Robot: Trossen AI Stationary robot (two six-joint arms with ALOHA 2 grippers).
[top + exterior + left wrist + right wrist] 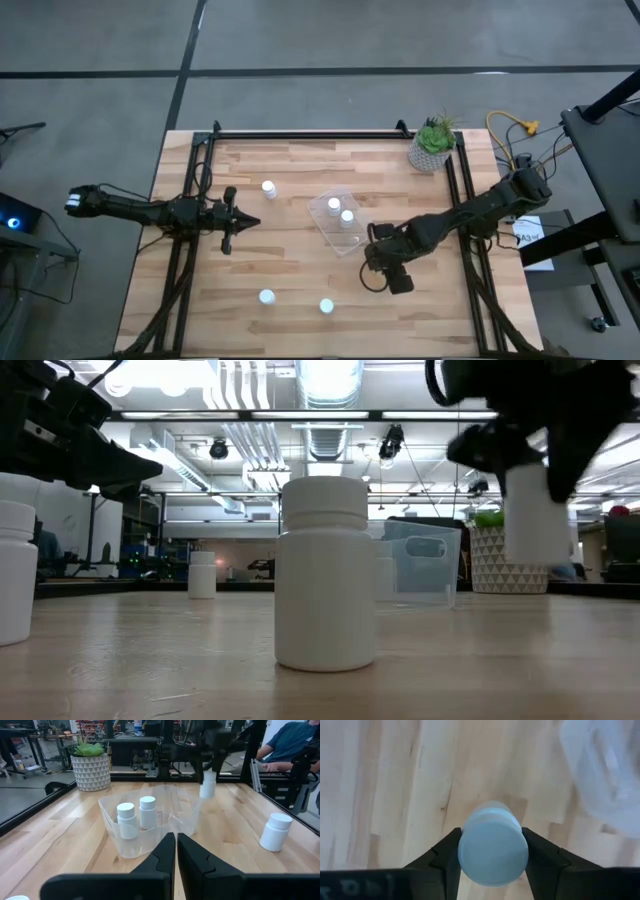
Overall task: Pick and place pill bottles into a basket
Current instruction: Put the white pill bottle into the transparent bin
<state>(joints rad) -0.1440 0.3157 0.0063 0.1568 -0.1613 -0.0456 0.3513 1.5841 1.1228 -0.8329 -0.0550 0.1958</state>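
Note:
The basket [338, 222], a clear tub, stands mid-table with two white pill bottles [334, 205] [347, 216] upright inside it. To its near right my right gripper [380, 262] points down, shut on another pill bottle [535, 510], which hangs above the wood. Three more bottles stand upright on the table: one left of the basket [268, 188] and two near the front edge [266, 296] [326, 306]. My left gripper [240, 222] waits shut at the table's left, pointing level at the basket [145, 827]. My right gripper pinches the pill bottle at its cap end [466, 851] between its two fingers [445, 857], one on each side. The fingers come from above, pointing down. The bottle hangs upright below them, its bottom [533, 555] clear of the table.
A pale patterned pot with a green plant [433, 145] stands at the far right corner. Black frame rails run along the table's left, right and far sides. Bare wood lies between the basket and the front bottles. A person sits beyond the table [290, 745].

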